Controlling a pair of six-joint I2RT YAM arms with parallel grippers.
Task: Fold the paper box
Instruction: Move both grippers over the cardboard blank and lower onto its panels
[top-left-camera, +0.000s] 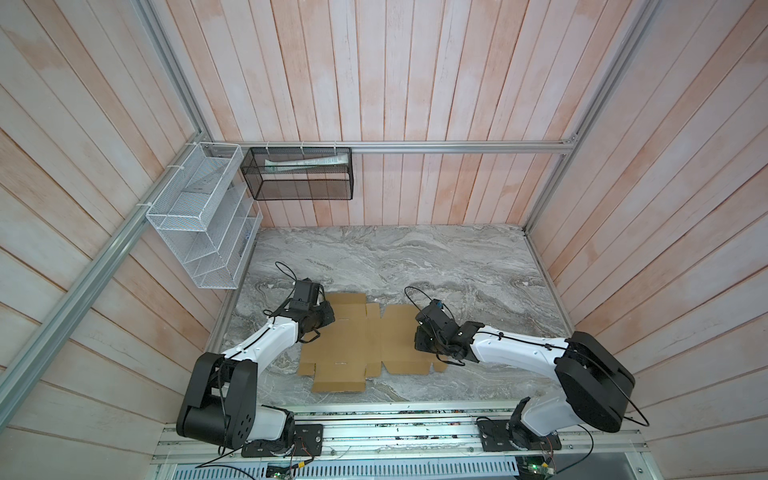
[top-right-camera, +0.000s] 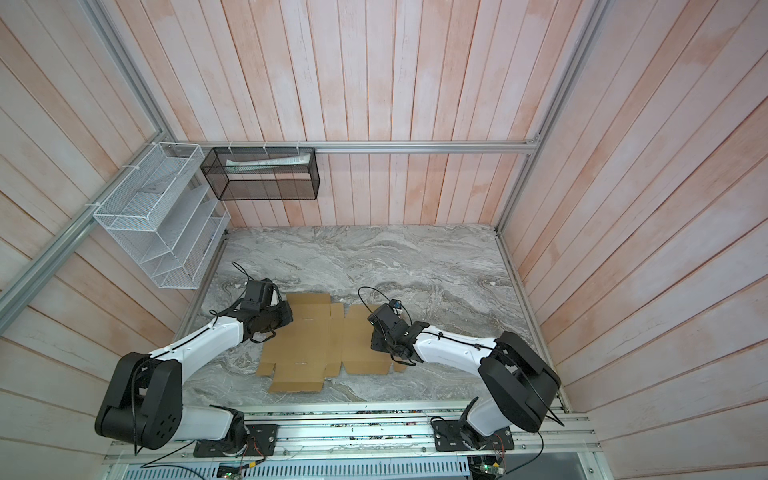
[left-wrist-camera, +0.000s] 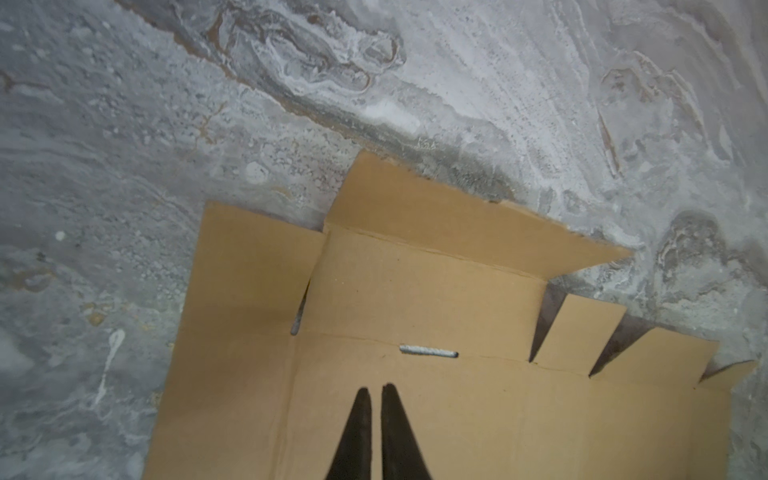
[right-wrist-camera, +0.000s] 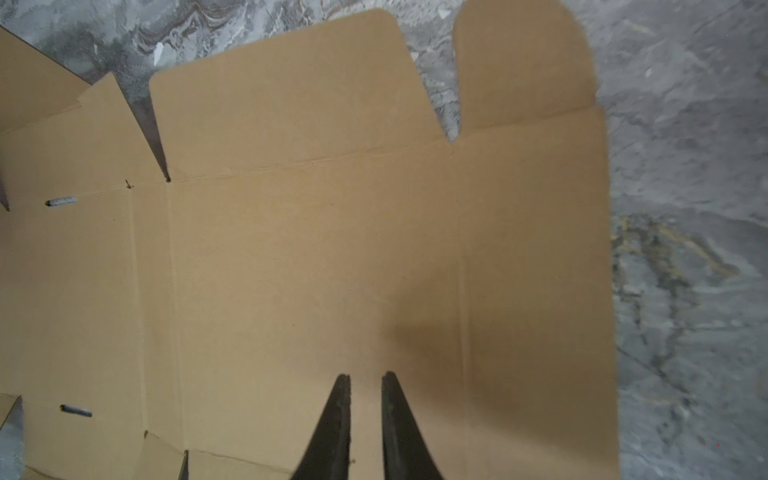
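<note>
Lying flat: paper box (top-left-camera: 353, 340); left pincer (left-wrist-camera: 376, 388) closed, right pincer (right-wrist-camera: 365, 376) slightly ajar.

Taking the way its fingers point as twelve o'clock, the right hand (right-wrist-camera: 365, 376) hangs over the paper box (right-wrist-camera: 311, 257). The box lies as a flat brown sheet on the grey marbled tabletop (right-wrist-camera: 685, 208), which shows bare around two o'clock. The two dark fingers (right-wrist-camera: 338, 415) stand a narrow gap apart with plain cardboard between them. Whether the tips touch the sheet is hard to tell. A wide rounded flap (right-wrist-camera: 291, 95) lies near twelve and a narrower tab (right-wrist-camera: 523, 66) at one. Two small slots (right-wrist-camera: 61, 201) lie at ten and nine.
</note>
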